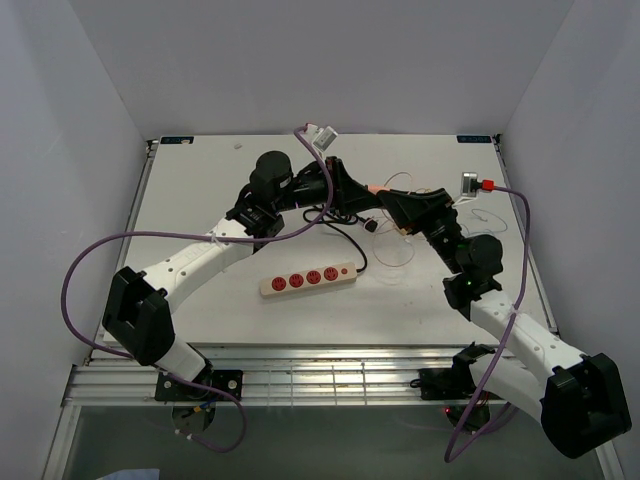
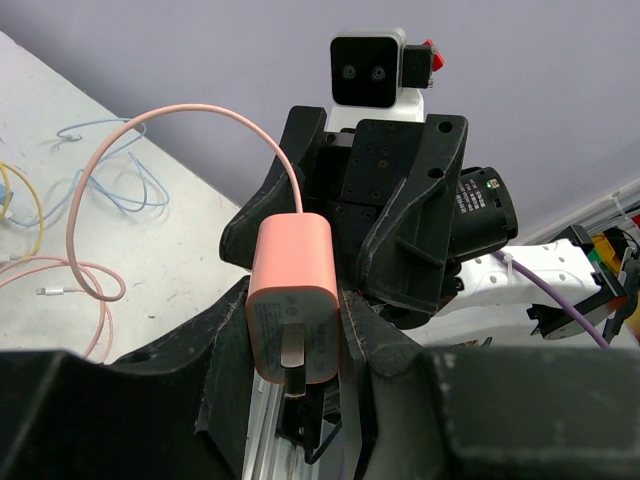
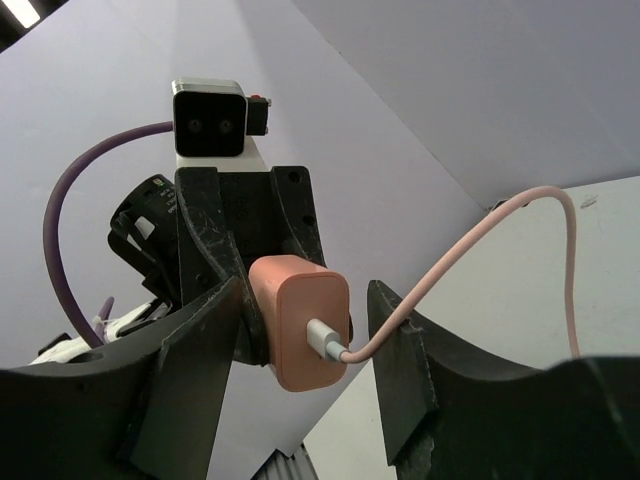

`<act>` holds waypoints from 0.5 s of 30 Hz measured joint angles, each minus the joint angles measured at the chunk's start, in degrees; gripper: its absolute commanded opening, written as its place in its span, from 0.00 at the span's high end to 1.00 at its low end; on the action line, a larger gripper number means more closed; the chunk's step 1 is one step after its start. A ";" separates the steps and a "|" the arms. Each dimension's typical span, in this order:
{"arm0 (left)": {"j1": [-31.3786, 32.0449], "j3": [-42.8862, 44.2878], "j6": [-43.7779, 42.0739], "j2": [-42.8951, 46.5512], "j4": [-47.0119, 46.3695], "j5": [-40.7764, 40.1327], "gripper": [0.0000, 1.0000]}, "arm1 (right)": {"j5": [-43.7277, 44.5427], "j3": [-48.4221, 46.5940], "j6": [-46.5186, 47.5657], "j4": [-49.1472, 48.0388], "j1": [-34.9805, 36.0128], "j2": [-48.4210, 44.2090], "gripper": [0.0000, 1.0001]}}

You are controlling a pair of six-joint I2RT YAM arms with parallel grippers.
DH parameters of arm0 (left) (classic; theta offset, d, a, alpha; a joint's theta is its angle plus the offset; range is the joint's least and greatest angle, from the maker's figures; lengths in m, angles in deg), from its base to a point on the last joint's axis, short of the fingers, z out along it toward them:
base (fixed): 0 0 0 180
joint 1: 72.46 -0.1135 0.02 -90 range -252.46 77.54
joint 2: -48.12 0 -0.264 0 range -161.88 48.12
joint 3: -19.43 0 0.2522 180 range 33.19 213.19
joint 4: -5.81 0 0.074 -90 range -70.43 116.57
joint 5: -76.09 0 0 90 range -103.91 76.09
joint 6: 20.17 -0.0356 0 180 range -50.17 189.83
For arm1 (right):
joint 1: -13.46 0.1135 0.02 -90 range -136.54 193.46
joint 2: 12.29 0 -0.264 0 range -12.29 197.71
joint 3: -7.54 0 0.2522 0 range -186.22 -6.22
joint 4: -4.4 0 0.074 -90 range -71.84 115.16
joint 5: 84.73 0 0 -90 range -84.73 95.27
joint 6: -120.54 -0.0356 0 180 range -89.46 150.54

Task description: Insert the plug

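Observation:
The plug [image 2: 293, 300] is a pink charger block with a pink cable [image 3: 480, 225] running from its back. It is held in the air above the table, far from the white power strip [image 1: 308, 279] with red sockets. My left gripper [image 2: 295, 335] is shut on the plug's sides, and the metal prong faces its camera. My right gripper [image 3: 305, 350] meets it from the other side. Its jaws stand open around the plug [image 3: 300, 320], with a gap still showing on the right. In the top view both grippers meet at the plug [image 1: 372, 187].
The power strip's black cord [image 1: 345, 240] curls behind it on the white table [image 1: 200, 190]. Loose thin cables [image 2: 90, 170] in blue, yellow and pink lie on the table's right half. Grey walls enclose the table on three sides.

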 measured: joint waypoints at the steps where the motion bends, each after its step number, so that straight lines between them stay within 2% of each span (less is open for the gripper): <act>1: 0.00 0.00 0.11 0.02 -0.07 -0.26 1.00 | -0.22 0.00 -0.11 -0.07 -0.02 -0.02 0.41; 11: 0.26 0.00 1.27 0.02 -0.68 -0.22 1.00 | -1.27 -0.15 -0.37 -0.96 -0.35 -0.13 0.57; 15: 0.72 0.00 0.59 0.02 -1.73 -0.37 1.00 | -1.38 -0.50 -0.39 -1.40 -0.72 -0.09 0.76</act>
